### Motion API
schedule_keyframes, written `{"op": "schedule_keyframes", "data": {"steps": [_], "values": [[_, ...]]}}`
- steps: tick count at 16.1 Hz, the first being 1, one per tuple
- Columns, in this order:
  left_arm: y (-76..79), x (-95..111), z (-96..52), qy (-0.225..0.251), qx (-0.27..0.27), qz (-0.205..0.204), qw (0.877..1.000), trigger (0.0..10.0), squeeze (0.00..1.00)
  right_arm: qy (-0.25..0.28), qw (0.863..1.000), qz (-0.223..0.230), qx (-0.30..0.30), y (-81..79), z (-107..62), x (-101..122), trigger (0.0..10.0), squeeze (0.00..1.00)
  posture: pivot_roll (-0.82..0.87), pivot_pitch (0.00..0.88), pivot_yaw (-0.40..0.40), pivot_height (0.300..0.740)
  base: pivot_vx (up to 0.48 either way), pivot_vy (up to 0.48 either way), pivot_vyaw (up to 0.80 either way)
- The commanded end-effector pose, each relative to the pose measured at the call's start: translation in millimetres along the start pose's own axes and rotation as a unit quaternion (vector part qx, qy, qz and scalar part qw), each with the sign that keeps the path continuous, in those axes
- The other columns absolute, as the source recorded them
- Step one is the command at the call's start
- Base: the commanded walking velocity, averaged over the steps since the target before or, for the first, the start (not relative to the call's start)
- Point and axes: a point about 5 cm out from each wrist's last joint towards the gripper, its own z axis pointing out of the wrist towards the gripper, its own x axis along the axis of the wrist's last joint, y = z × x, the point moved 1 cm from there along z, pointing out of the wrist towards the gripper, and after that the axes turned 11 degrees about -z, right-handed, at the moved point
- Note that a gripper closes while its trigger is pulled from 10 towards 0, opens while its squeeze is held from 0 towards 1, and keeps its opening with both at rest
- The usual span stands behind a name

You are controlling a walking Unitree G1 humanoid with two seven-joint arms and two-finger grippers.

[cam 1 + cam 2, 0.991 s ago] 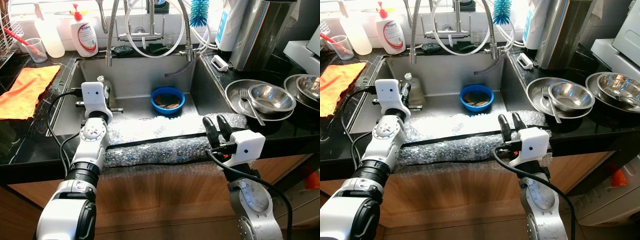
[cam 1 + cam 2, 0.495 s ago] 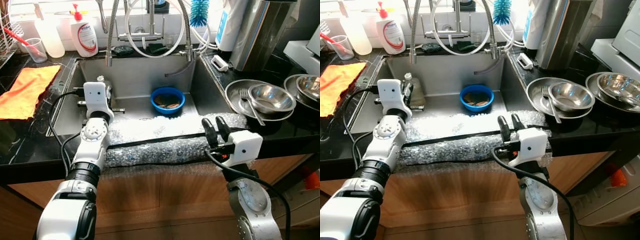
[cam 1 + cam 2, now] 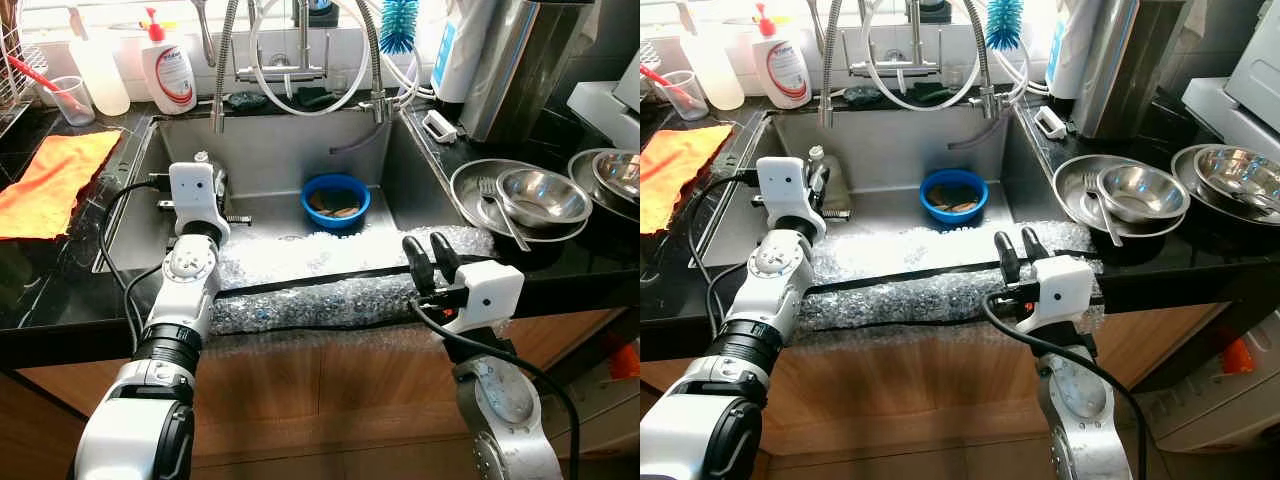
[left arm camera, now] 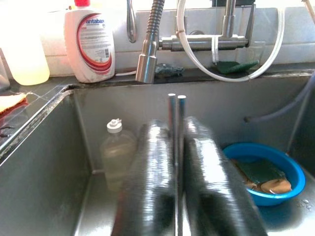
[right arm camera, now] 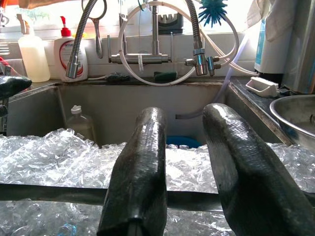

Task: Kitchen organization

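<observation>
My left gripper is above the steel sink at its left side. It is shut on two thin metal rods that stick out past the fingertips side by side. Just beyond it a small clear bottle with a white cap stands against the sink's left wall. A blue bowl holding a sponge and scraps sits mid-sink. My right gripper is open with nothing between its fingers. It sits over the bubble wrap on the sink's front edge.
Steel bowls and a fork sit in a round tray on the right counter. An orange cloth lies on the left counter, with a soap bottle behind it. Faucet hoses hang over the sink's back.
My left gripper has edged a little farther over the sink and to the right. My right gripper has stayed in about the same place over the bubble wrap.
</observation>
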Motion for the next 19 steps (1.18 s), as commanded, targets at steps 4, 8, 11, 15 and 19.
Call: {"op": "schedule_keyframes", "data": {"steps": [4, 8, 11, 15, 19], "values": [[0.9, 1.6, -0.4, 0.002, -0.003, 0.001, 1.000, 10.0, 0.72, -0.001, 1.000, -0.001, 0.003, -1.6, 1.7, -0.6, 10.0, 0.00, -0.04, 0.018, 0.029, 0.740, 0.000, 0.000, 0.00], [1.7, 4.8, -0.1, 0.011, -0.002, 0.001, 1.000, 10.0, 0.00, -0.001, 1.000, -0.002, 0.002, -1.4, 2.4, -0.6, 10.0, 0.00, -0.04, 0.022, 0.027, 0.740, 0.000, 0.000, 0.00], [3.0, 33.4, -1.6, 0.093, -0.011, 0.014, 0.996, 10.0, 0.00, 0.005, 1.000, -0.007, -0.010, 2.8, 4.4, 2.9, 10.0, 0.00, -0.04, 0.022, 0.027, 0.740, 0.000, 0.000, 0.00], [-3.2, 63.6, -23.3, 0.159, -0.050, 0.086, 0.982, 10.0, 0.00, 0.029, 0.997, -0.040, -0.067, 19.9, 8.9, 20.1, 10.0, 0.00, -0.05, 0.028, 0.034, 0.740, 0.000, 0.000, 0.00], [-15.3, 56.9, -47.4, 0.136, -0.051, 0.106, 0.984, 10.0, 0.00, 0.029, 0.991, -0.051, -0.123, 36.8, 10.0, 22.9, 10.0, 0.00, -0.04, 0.027, 0.031, 0.740, 0.000, 0.000, 0.00]]}}
